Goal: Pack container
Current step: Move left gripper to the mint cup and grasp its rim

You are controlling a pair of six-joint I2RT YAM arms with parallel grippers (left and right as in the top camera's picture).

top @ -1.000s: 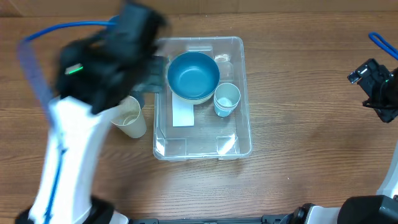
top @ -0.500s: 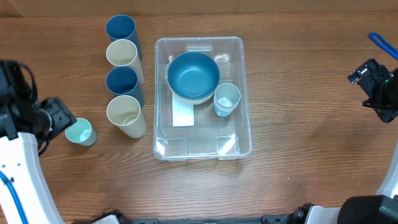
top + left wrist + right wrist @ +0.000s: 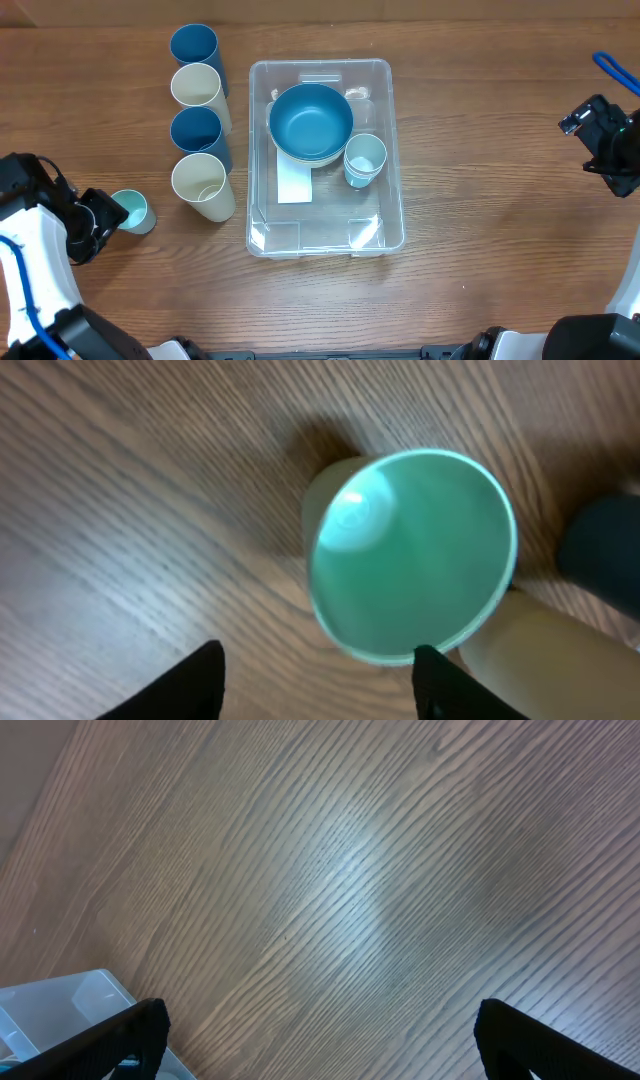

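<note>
Wooden table (image 3: 480,230), seen from overhead, carries the container (image 3: 390,215) at its centre. The container holds a blue bowl (image 3: 311,122) at the far end, a pale cup (image 3: 365,158) just beside the bowl, and bare floor at the near end around the label (image 3: 294,185). Four tall cups (image 3: 203,185) stand in a column just left of the container, unpacked.

Change noted: a second ago the left arm was a blur over that column and the container's left wall. Half a second ago it had swung clear to the table's left edge. It now sits lower, and the left gripper (image 3: 98,218) has closed in on a lone mint cup (image 3: 131,211). That cup stands upright, well apart from the container.

Left wrist view: left gripper (image 3: 318,660) is released, fingers spread. The mint cup (image 3: 415,555) lies ahead and to one side, its rim near one finger, not yet between them.

Right gripper (image 3: 603,140) is parked at the far right, unmoved across the interval. In its wrist view the right gripper (image 3: 320,1020) is released and empty over bare wood, with a container corner (image 3: 60,1010) just in view.

Assessment: the arm appears to have turned to fetching the mint cup. Packing is part done, with five cups still outside. The grasp is not aligned, so a sideways correction is likely needed before closing.
</note>
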